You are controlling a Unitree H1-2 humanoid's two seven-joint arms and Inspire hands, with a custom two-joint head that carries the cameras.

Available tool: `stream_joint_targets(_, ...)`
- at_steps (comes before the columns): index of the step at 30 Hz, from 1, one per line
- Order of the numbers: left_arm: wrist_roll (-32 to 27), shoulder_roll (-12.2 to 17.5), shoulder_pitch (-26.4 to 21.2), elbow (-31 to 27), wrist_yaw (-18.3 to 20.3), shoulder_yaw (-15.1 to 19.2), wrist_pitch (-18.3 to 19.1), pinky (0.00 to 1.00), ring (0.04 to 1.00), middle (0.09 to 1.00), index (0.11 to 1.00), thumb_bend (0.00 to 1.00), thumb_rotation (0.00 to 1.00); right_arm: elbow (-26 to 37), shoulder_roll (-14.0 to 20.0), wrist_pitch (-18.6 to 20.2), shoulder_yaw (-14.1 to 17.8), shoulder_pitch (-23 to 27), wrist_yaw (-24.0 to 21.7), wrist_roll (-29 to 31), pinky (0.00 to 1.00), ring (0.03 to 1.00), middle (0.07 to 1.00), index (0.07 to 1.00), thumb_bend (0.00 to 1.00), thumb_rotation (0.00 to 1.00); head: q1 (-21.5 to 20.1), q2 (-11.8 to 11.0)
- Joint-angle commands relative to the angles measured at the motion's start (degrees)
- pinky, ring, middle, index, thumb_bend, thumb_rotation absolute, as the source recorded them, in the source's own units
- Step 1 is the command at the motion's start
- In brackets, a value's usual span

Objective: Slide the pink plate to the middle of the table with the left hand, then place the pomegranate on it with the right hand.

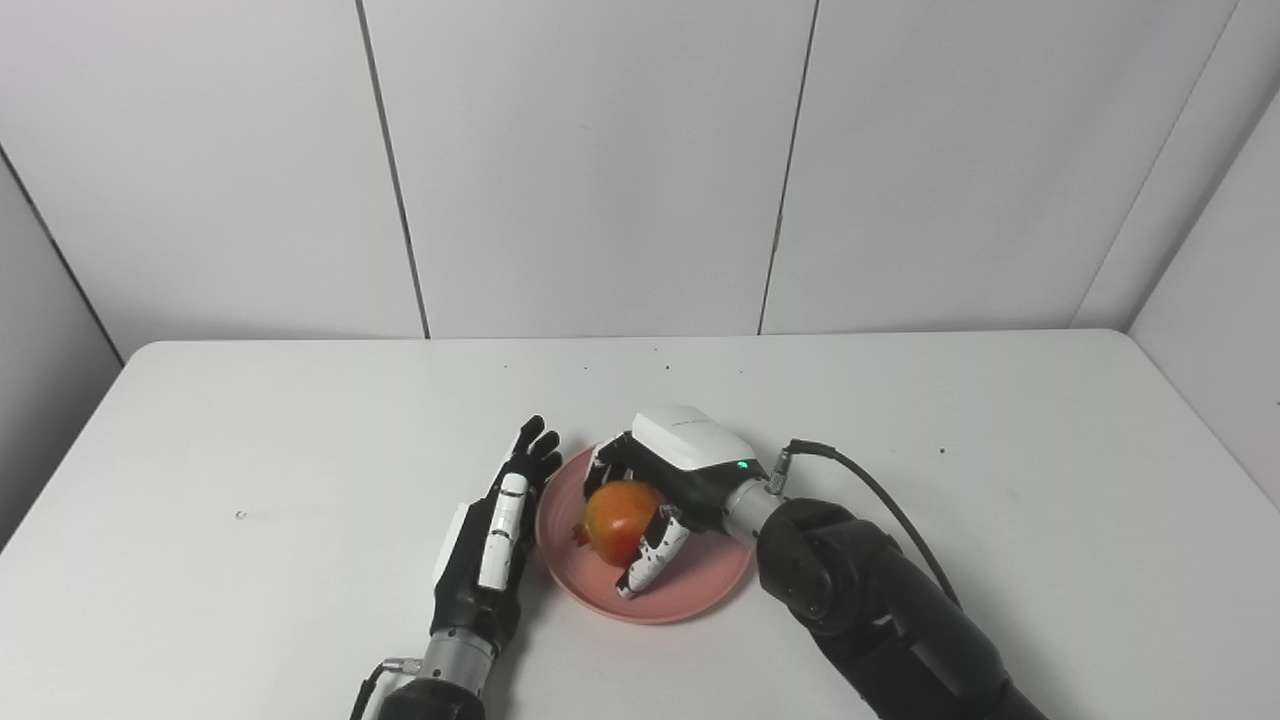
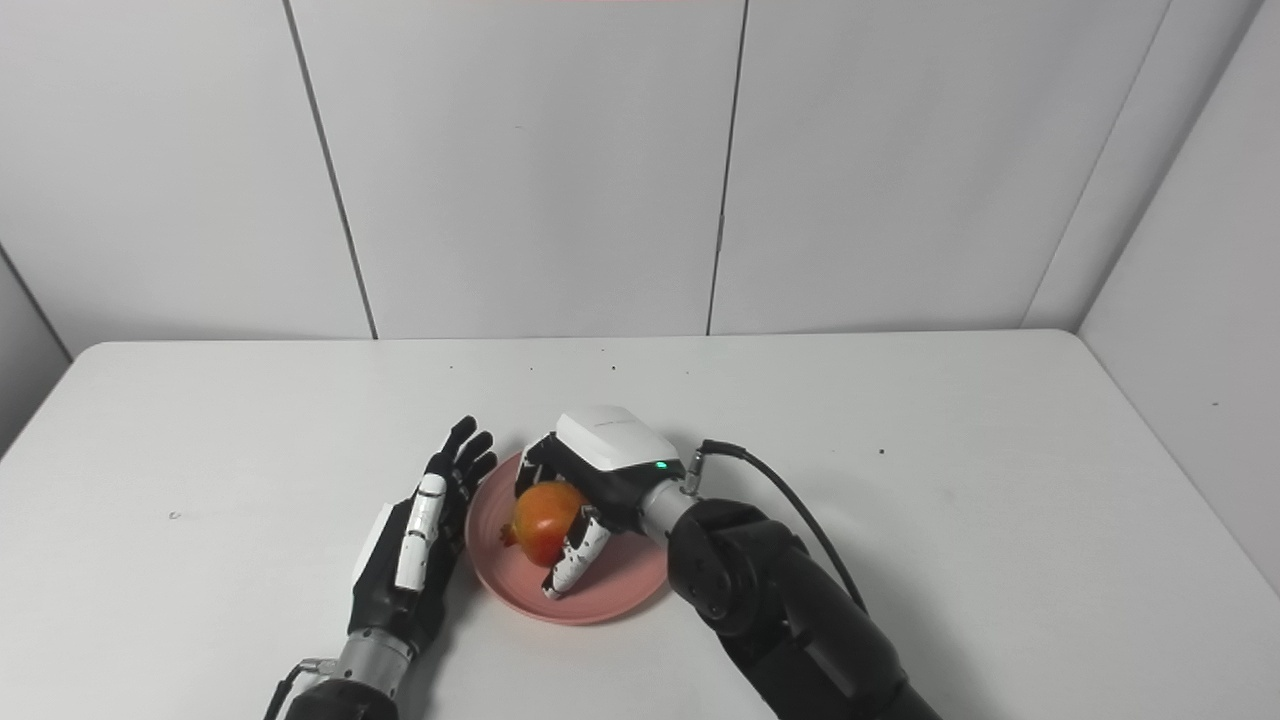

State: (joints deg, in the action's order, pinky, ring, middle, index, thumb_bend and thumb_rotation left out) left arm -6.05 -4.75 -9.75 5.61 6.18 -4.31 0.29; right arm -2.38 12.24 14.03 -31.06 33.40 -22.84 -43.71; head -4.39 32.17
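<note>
A pink plate [image 1: 690,590] lies near the table's front middle. An orange-red pomegranate [image 1: 620,518] is over the plate's left half, and my right hand [image 1: 670,480] is shut on it, fingers behind it and thumb in front; whether it rests on the plate I cannot tell. Just left of the plate, my left hand [image 1: 495,530] is held on its side with its fingers straight and together, its palm towards the plate's left rim [image 2: 475,530], holding nothing.
The white table [image 1: 250,450] stretches wide on both sides, with rounded far corners. White wall panels stand close behind it. A black cable [image 1: 880,495] loops from my right wrist.
</note>
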Motion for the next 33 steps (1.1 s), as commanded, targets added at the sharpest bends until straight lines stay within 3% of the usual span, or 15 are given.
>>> stream_joint_targets(1, 0.2, -0.5, 1.2, 1.3, -0.3, -0.1, 0.2, 0.97, 0.963, 0.958, 0.948, 0.53, 1.00, 0.3, 0.2, -2.2, 0.2, 1.9, 1.2, -1.0, 0.32, 0.398, 0.439, 0.527, 0.52, 0.00, 0.1, 0.0)
stream_joint_targets(14, 0.0, -0.4, 1.2, 1.6, -0.2, 0.0, -0.2, 0.96, 0.953, 0.949, 0.943, 0.52, 1.00, 1.6, 0.6, -2.4, 0.8, 0.2, 2.4, -3.3, 0.31, 0.402, 0.436, 0.545, 0.52, 0.01, -0.3, 0.0)
stream_joint_targets(15, 0.0, -0.4, 1.2, 1.6, -0.2, 0.0, -0.2, 0.96, 0.954, 0.949, 0.943, 0.51, 1.00, 2.1, 0.6, -2.2, 0.8, 0.1, 2.1, -3.6, 0.32, 0.429, 0.505, 0.614, 0.68, 0.12, -0.3, 0.0)
stream_joint_targets(18, 0.1, -0.3, 1.2, 1.5, -0.2, -0.1, 0.1, 0.96, 0.959, 0.951, 0.944, 0.52, 1.00, 3.6, 0.4, -0.9, 0.7, 0.0, 0.5, -4.4, 0.44, 0.555, 0.636, 0.719, 0.82, 0.26, -0.4, -0.1)
stream_joint_targets(25, 0.1, -0.1, 1.1, 1.6, 0.0, -0.2, -0.3, 0.97, 0.963, 0.956, 0.945, 0.51, 1.00, 7.5, 1.0, 2.3, 0.9, -0.1, -6.8, -6.6, 0.62, 0.740, 0.813, 0.836, 0.91, 0.38, -0.6, -0.1)
stream_joint_targets(33, 0.3, 0.1, 1.3, 1.2, 0.1, -0.5, 0.5, 0.98, 0.967, 0.955, 0.948, 0.51, 1.00, 10.6, 1.9, 4.5, 2.1, -0.4, -12.6, -7.0, 0.75, 0.851, 0.893, 0.905, 0.99, 0.53, -0.8, -0.1)
